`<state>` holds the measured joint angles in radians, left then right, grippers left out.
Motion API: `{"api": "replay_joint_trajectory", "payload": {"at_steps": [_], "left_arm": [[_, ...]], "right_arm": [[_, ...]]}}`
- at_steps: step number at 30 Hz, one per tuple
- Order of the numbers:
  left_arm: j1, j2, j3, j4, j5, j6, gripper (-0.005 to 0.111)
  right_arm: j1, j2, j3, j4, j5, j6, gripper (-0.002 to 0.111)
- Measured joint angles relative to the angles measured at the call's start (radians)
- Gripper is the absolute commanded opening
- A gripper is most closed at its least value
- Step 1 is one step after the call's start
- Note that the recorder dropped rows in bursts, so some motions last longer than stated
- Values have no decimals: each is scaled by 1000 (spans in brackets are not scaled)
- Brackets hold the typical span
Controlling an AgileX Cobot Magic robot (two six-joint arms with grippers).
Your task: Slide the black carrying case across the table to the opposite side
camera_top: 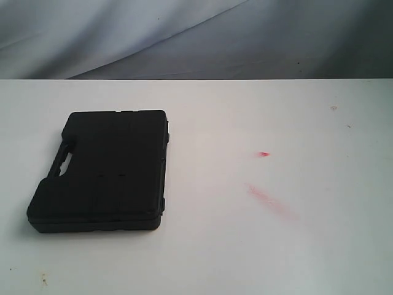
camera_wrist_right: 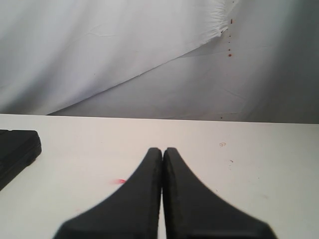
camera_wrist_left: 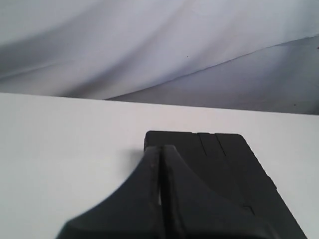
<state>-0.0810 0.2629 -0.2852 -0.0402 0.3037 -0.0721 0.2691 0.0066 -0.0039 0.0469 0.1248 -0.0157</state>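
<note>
Case [camera_top: 101, 169] lies flat on the left part of the white worktop [camera_top: 245, 258]; both tools are closed and empty.

The worktop runs wide and open to the right of the case, its far edge meeting a grey cloth backdrop [camera_top: 184, 37]. The case sits well back from that far edge, handle cut-out on its left side, lid too dark to tell any lettering. The left tool [camera_wrist_left: 160, 152] has its fingers pressed together, holding nothing, with the case just beyond its tips. The right tool [camera_wrist_right: 162, 152] is likewise closed on nothing, over open worktop with the case well to its left. A red smear [camera_top: 270, 200] and a smaller red spot [camera_top: 263, 153] mark the surface right of the case.
</note>
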Motion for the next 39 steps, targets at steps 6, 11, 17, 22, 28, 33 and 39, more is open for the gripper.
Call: {"api": "replay_joint_trajectory", "payload": {"at_steps": [6,11,17,22,28,33,39], "left_arm": [[0,-97,73,24,-62,4,1],[0,-156,140,30,-100,4,1],[0,-200,208,48,-136,4,1],[0,-204,244,65,-168,4,1],[0,-211,281,71,-220,5,1],[0,-211,281,103,-229,5,1],[0,-211,281,121,-229,5,1]], "right_arm": [[0,0,0,0,0,0,0],[0,0,0,0,0,0,0],[0,0,0,0,0,0,0],[0,0,0,0,0,0,0],[0,0,0,0,0,0,0],[0,0,0,0,0,0,0],[0,0,0,0,0,0,0]]}}
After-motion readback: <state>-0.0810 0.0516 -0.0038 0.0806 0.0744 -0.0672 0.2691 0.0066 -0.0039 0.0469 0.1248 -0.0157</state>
